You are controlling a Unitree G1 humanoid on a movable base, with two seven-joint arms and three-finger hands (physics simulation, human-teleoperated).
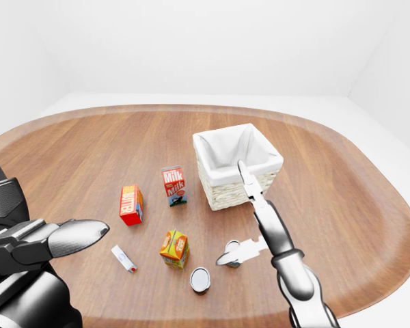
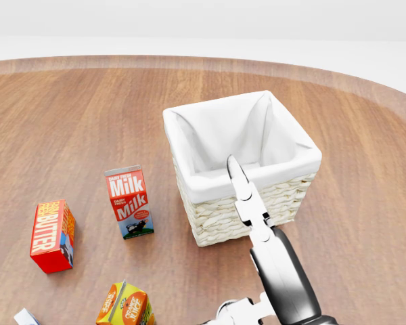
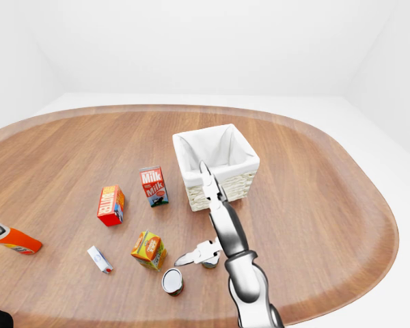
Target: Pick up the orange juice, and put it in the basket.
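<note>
Orange juice half cropped; right hand open, left hand unclear.

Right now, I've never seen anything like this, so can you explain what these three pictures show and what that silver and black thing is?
These are simulator renders from three cameras on a humanoid robot's head. The silver and black right arm ends in a three-finger right hand, open and holding nothing. The dark left hand shows at the left-eye view's left edge, also empty. On the round wooden table stand a white-lined wicker basket, a red and blue milk carton, a red butter box and the orange juice carton, not yet picked up. A small can and a white tube lie nearby.
</note>
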